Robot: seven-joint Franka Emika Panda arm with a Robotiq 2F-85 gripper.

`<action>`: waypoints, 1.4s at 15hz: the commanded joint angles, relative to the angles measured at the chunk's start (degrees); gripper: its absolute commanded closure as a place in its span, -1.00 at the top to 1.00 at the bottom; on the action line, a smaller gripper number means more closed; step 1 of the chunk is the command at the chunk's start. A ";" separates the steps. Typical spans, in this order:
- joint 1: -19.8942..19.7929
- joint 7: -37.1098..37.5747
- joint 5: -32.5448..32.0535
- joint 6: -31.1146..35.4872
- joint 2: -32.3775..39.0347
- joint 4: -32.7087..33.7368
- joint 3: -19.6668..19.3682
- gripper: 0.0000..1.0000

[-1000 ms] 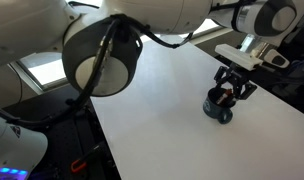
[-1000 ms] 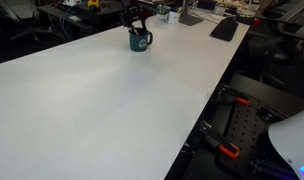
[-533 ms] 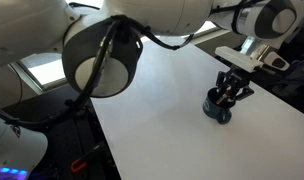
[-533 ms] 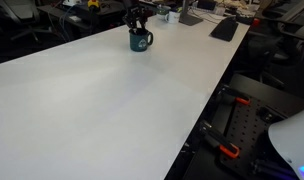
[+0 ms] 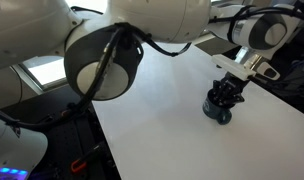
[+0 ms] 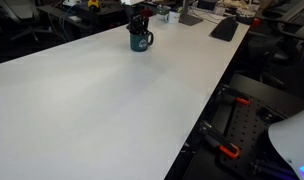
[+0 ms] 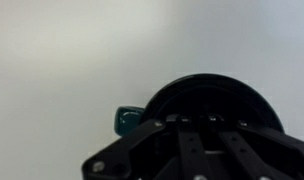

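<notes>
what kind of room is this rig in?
Probably an office or lab: a long white table carrying a teal mug, with a keyboard at the far end and what look like office chairs beyond.

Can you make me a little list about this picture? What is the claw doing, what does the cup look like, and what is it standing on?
claw: shut, pointing down right over the mug's mouth
mug: dark teal, standing upright
handle: teal, sticks out at the mug's side in the wrist view
table: white, and the mug stands on it near the far end
inside the mug: too dark to tell
held by the claw: cannot tell whether it grips anything
</notes>
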 commanded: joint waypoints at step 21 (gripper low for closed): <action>0.36 -1.61 -0.31 0.66 -1.04 0.32 0.12 0.53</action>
